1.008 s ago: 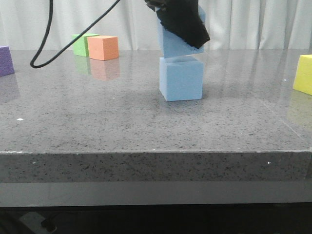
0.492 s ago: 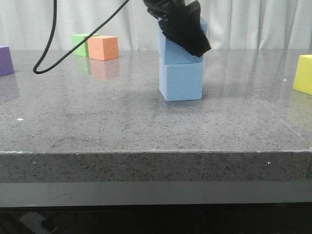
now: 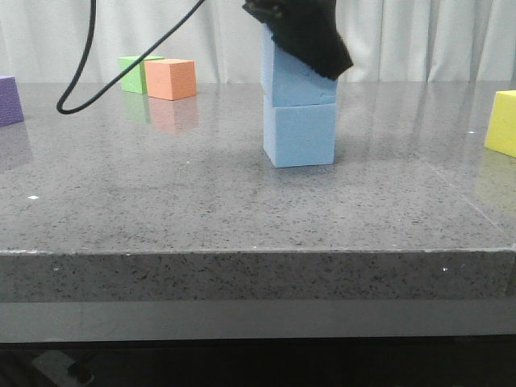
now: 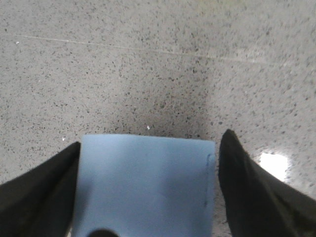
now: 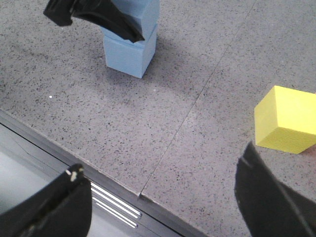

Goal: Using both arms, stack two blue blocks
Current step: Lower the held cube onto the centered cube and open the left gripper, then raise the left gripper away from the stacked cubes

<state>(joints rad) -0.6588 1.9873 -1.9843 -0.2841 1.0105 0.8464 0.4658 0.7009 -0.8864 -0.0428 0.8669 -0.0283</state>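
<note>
Top block is down, just need to lift away

My left gripper [image 3: 310, 40] has its jaws opened around the upper blue block [image 3: 292, 81], sitting on the lower blue block [image 3: 300, 133] mid-frame on the tabletop [image 3: 161, 193]. Next I'd lift straight up. Right gripper [image 5: 163, 197] jaws wide, empty. No writing anywhere.
</note>
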